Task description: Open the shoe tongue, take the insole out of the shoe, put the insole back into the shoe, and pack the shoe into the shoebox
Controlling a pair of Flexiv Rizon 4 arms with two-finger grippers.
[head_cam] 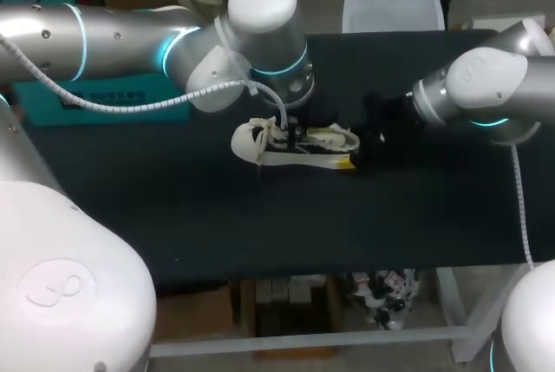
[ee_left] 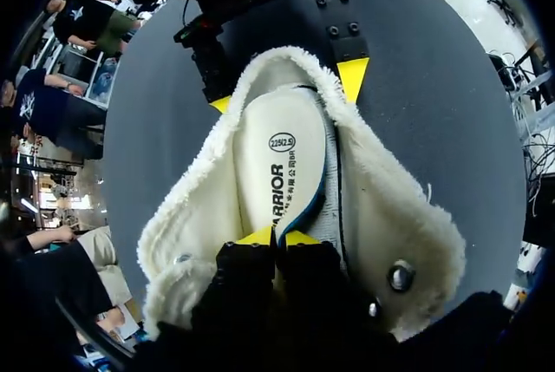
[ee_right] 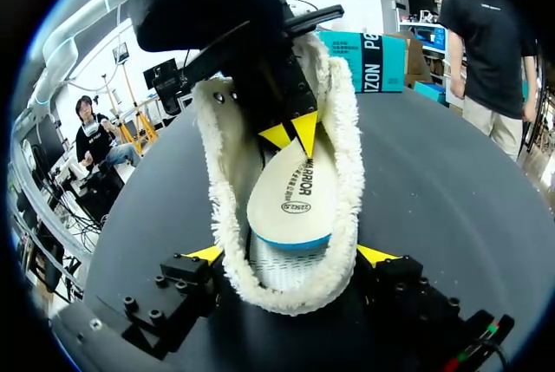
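A cream fleece-lined shoe (head_cam: 251,142) lies mid-table on its sole, its opening spread wide. Inside it sits the white insole (ee_left: 282,159) with dark print. My left gripper (ee_left: 277,238) reaches down into the opening, yellow tips pinched together on the insole's near end; from the other wrist it shows as (ee_right: 290,133) over the insole (ee_right: 295,203). My right gripper (ee_right: 292,255) straddles the shoe's (ee_right: 342,164) other end, one yellow finger pressed against each fleece side. In the head view the left gripper (head_cam: 282,132) is over the shoe's middle and the right gripper at its right end.
A teal box (head_cam: 104,94) stands at the table's far left, partly behind my left arm. A white bin (head_cam: 388,6) sits at the far edge. The black tabletop (head_cam: 199,216) stretches toward the front edge.
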